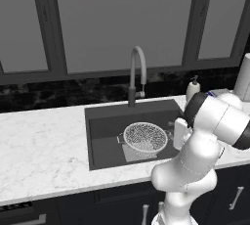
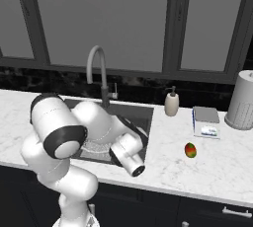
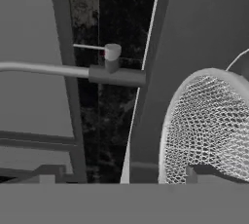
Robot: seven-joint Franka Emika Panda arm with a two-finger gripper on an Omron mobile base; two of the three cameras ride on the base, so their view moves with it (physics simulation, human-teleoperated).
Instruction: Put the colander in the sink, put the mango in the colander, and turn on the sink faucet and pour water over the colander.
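I had the colander (image 1: 145, 137) sitting in the sink (image 1: 105, 121), under the faucet (image 1: 136, 75). Gripper (image 3: 121, 175) was beside its rim, jaws spread wide, holding nothing. Mango (image 2: 190, 150) sat on the counter (image 2: 217, 171), well apart.

A: Which surfaces read as metal?
B: The colander (image 1: 145, 137), a fine white-silver wire mesh with a smooth rim, and the sink faucet (image 1: 137, 75), a matt grey tube on a darker base.

A: And the surrounding stone?
B: The worktop (image 1: 44, 146) looks like polished white marble with faint grey veins; the backsplash (image 1: 58, 94) is dark, glossy and speckled. The sink (image 1: 105, 121) is flat matt dark grey.

A: Anything softer?
B: The mango (image 2: 190, 150) has smooth red-orange skin; the soap bottle (image 2: 171, 103) looks like matt off-white plastic or ceramic.
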